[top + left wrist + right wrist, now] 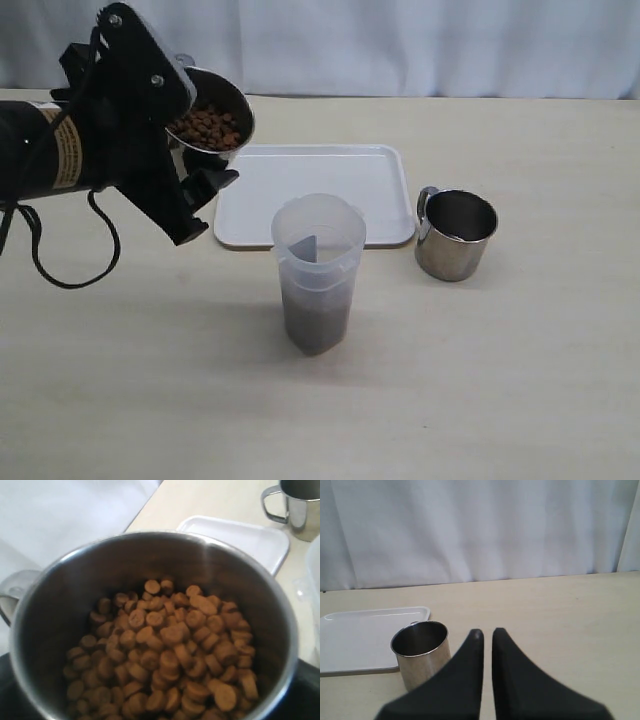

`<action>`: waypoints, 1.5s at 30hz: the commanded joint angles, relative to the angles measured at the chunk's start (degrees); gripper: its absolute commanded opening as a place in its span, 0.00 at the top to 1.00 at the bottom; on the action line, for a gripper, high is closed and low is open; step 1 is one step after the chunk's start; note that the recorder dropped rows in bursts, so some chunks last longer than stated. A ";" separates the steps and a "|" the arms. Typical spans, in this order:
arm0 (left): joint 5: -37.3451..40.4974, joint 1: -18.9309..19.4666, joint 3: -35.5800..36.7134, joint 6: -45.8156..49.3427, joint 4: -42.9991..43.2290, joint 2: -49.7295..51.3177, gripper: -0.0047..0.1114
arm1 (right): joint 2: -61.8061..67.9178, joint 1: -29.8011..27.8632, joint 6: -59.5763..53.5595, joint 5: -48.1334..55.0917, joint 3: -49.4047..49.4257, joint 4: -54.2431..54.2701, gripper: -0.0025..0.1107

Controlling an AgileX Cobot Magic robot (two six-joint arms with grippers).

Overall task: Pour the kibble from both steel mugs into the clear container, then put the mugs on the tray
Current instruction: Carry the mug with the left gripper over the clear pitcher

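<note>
My left gripper [198, 150] is shut on a steel mug [226, 97], held tilted above the table left of the tray [330, 180]. Brown kibble [170, 650] fills the mug's lower part; in the left wrist view the mug [60, 595] takes up nearly the whole picture. The clear container [318, 262] stands in front of the tray with kibble [316, 322] in its bottom. The second steel mug [456, 234] stands upright right of the tray and looks empty. My right gripper [487, 631] is shut on nothing, hanging near that mug [422, 655]; it is outside the exterior view.
A black cable [70, 270] hangs in a loop from the left arm. A white curtain [480, 530] closes off the far side of the table. The tray [365, 632] is bare.
</note>
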 commanded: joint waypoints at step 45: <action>34.73 -25.19 -3.60 -12.98 34.96 5.86 0.96 | -0.24 0.18 -0.57 -0.05 0.30 0.18 0.94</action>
